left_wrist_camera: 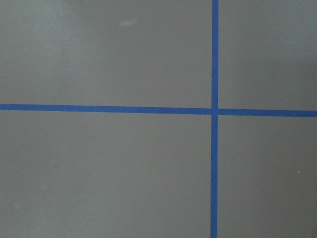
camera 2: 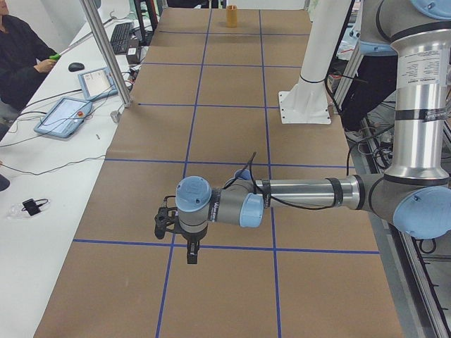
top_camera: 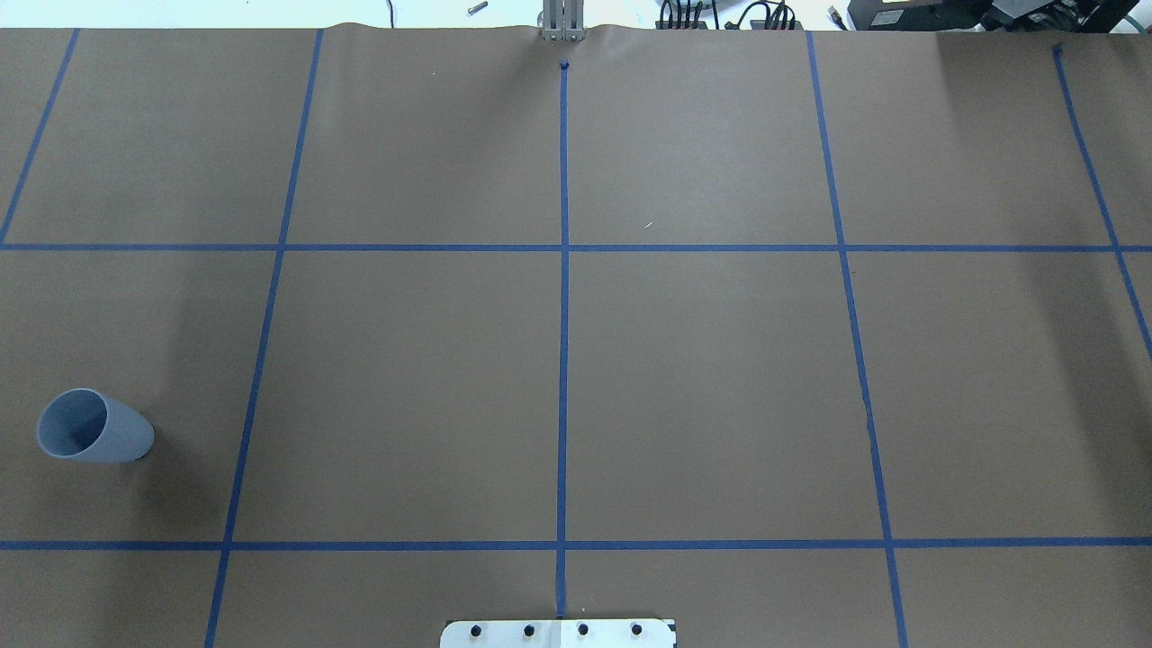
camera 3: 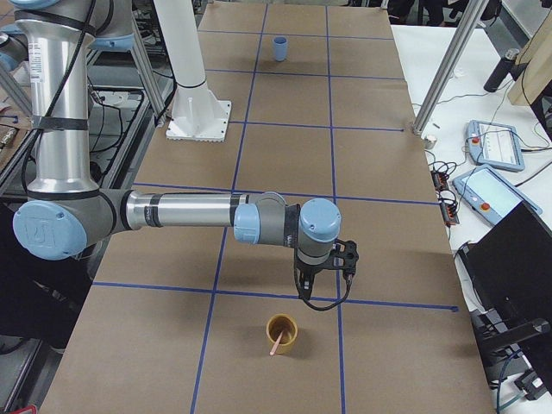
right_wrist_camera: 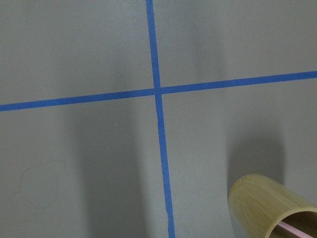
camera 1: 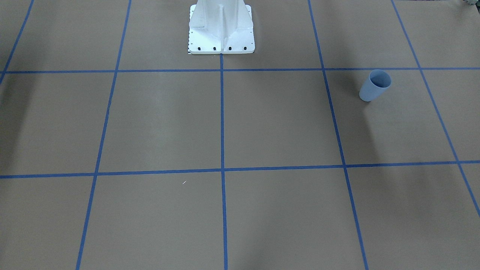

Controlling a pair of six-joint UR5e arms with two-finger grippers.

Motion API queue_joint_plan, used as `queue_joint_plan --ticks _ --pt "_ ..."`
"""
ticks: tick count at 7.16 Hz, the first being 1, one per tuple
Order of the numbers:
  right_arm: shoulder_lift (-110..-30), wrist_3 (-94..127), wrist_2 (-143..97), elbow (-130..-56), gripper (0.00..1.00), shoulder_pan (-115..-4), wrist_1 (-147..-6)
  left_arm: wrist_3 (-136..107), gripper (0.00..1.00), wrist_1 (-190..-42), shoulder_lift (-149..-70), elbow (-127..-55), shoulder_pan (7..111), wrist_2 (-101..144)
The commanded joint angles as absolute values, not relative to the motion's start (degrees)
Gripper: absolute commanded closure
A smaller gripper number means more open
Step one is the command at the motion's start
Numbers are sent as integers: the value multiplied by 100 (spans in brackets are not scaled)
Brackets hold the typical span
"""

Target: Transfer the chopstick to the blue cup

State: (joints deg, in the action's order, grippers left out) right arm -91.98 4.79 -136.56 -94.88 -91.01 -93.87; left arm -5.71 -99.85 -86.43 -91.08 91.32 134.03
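Note:
The blue cup (top_camera: 94,426) stands upright on the brown table at the robot's left; it also shows in the front view (camera 1: 375,85) and, far off, in the right side view (camera 3: 279,48). A pale-pink chopstick (camera 3: 275,347) leans inside a bamboo cup (camera 3: 281,332) at the table's right end; its tip shows in the right wrist view (right_wrist_camera: 293,229). My right gripper (camera 3: 304,291) hangs just above and behind the bamboo cup. My left gripper (camera 2: 191,253) hangs over a tape crossing. I cannot tell whether either gripper is open or shut.
Blue tape lines grid the table. The white robot pedestal (camera 1: 221,28) stands at mid-table by the robot's edge. The bamboo cup also shows in the right wrist view (right_wrist_camera: 270,206) and far off in the left side view (camera 2: 232,15). An operator (camera 2: 21,60) and tablets are beside the table.

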Motion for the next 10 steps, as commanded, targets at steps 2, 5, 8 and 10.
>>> queue_joint_plan --ticks 2,5,8,10 --pt "-9229 483 -13824 -9536 0 -9079 -9395 -571 2 -9993 -8666 -9079 9132 13606" --pt "-9106 483 -13764 -9536 0 -9070 -9387 -571 2 -9993 -8701 -9053 9132 13562" --pt "-9105 492 -13807 -9598 0 -9070 -9395 -571 2 -10046 -8675 -9061 9132 13588" --pt "-9097 492 -13746 -9598 0 -9062 -9387 -536 2 -10081 -8683 -9026 9123 13579"
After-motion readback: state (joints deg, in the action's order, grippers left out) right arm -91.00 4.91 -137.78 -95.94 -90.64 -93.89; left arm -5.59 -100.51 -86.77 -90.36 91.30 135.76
